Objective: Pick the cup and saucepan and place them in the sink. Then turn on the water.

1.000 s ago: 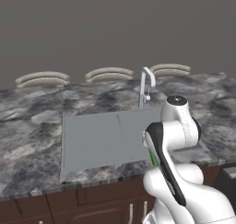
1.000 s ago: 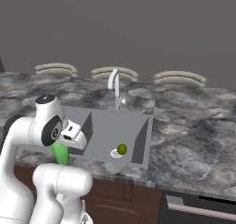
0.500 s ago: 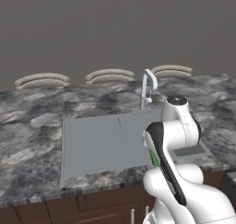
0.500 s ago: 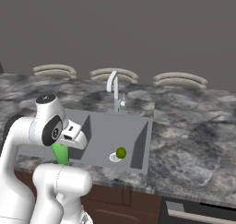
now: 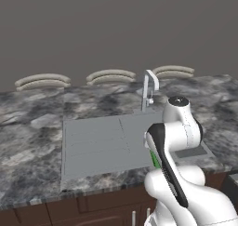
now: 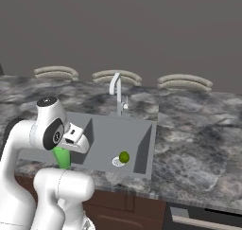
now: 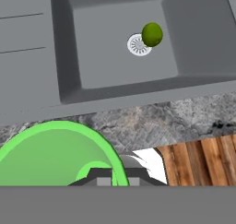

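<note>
My gripper [image 7: 112, 176] is shut on the cup [image 7: 55, 154], a bright green tumbler whose open rim looms at the bottom left of the hand view. From the right base view the cup [image 6: 61, 157] hangs under the hand, over the counter's front edge just left of the sink [image 6: 142, 146]. A green sliver of the cup [image 5: 155, 159] peeks from behind the forearm in the left base view. The sink [image 7: 73, 87] lies ahead of the hand, its basin deep and its drainboard [image 5: 93, 141] flat. The faucet [image 6: 116, 89] stands behind the basin. The saucepan is out of view.
A small yellow-green ball [image 7: 152, 34] rests beside the round drain [image 7: 137, 45] in the basin. Marbled grey counter [image 6: 198, 139] surrounds the sink. Three pale curved stool backs stand beyond the counter's far edge. Wooden floor [image 7: 198, 158] shows below the counter edge.
</note>
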